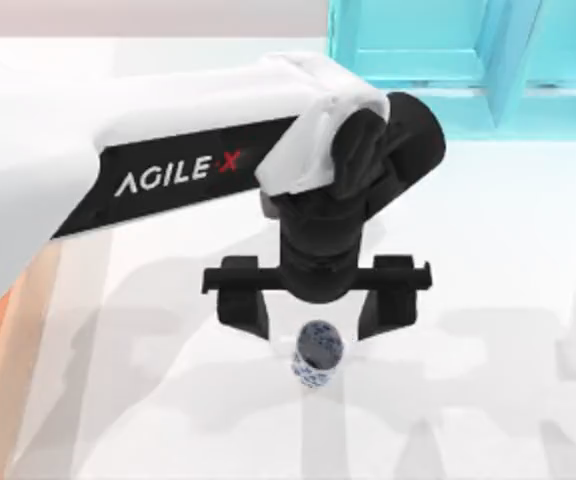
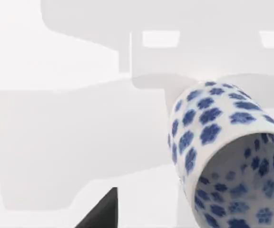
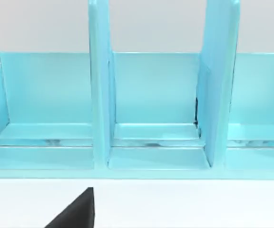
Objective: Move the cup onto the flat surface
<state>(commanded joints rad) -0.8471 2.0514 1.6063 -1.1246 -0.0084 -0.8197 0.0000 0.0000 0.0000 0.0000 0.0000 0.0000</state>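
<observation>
Listing our cup (image 1: 317, 352): small, probably light, glazed, slippery; left gripper (image 1: 316, 305) above it, jaws wide; grasp its sides.

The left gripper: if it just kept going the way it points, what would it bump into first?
Probably the cup. The left gripper points down at the white table, fingers open either side of the cup's top. It looks to reach the cup first, then the table, though height is hard to judge from above.

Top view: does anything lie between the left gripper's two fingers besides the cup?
No. In the top view the cup stands alone between the open left gripper fingers, on the bare white tabletop, with gaps either side.
</observation>
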